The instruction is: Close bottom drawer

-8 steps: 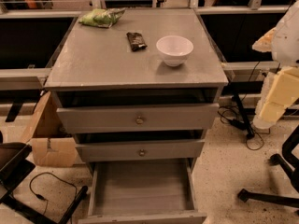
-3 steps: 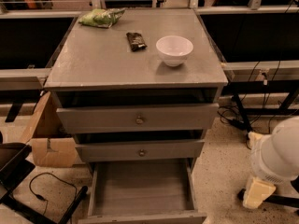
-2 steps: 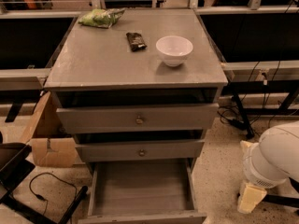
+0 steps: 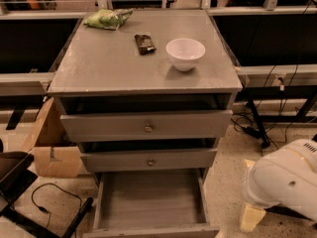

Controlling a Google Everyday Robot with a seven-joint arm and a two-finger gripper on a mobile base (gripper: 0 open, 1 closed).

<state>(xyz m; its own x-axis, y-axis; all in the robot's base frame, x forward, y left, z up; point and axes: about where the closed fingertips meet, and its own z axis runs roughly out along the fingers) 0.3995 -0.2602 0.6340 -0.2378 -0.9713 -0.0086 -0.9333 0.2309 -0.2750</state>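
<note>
The bottom drawer (image 4: 151, 197) sits at the foot of the grey cabinet (image 4: 124, 68) and is pulled far out toward the camera. Its whole inside is open to view from above. The floor is a flat grey board, framed by thin grey side walls. The front panel is a shallow grey strip lying along the lower edge of the frame, seen from its top edge only, so its knob does not show. The drawer is about as wide as the two above it.

The middle drawer (image 4: 148, 160) stands out slightly from the cabinet, with a dark gap above it and a small brass knob at its centre. The top drawer (image 4: 146, 126) is also slightly out, with a like knob and a dark gap under the cabinet top.

On the top stand a white bowl (image 4: 185, 53) toward the right, a dark packet (image 4: 144, 43) just left of it, and a green bag (image 4: 108, 19) at the far left corner.

The gripper (image 4: 251, 217) hangs low at the lower right, near the speckled floor and beside the drawer's right wall without touching it. It shows as a cream piece below the bulky white arm (image 4: 287, 180). It is open. It holds nothing that can be seen.

A cardboard box (image 4: 52, 148) leans at the cabinet's left, and a black cable (image 4: 44, 197) loops on the floor below it.
</note>
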